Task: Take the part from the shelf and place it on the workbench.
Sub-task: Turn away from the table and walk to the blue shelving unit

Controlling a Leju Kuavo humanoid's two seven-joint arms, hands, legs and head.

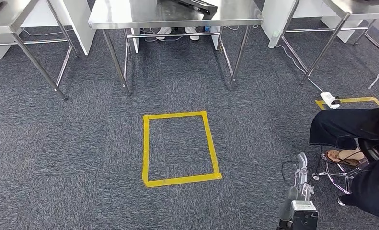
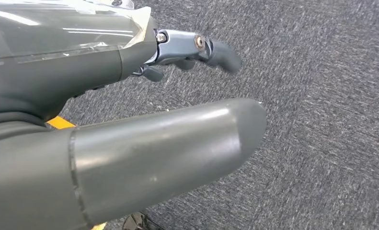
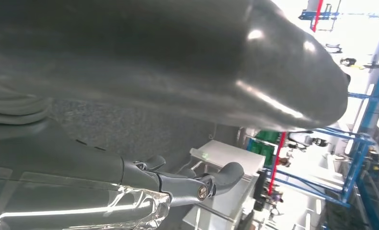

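Task status, as I judge it from my station: not yet started in any visible sense, since I can see neither the part nor a shelf, and where the part sits I cannot tell. My left hand [image 2: 144,120] hangs over grey carpet, fingers apart and lightly curled, holding nothing. Going left to right across the head view: a steel table [image 1: 7,21] at the far left, a second steel workbench [image 1: 130,17] ahead with white shoes [image 1: 178,32] beneath it, and a yellow tape square [image 1: 180,148] on the carpet before me (presumably a standing mark). Further right lies a white power strip [image 1: 329,99] with trailing cable, then a seated person's leg [image 1: 345,127], close to my right hand [image 3: 178,120], which is likewise empty, fingers apart. The person and cable crowd my right side.
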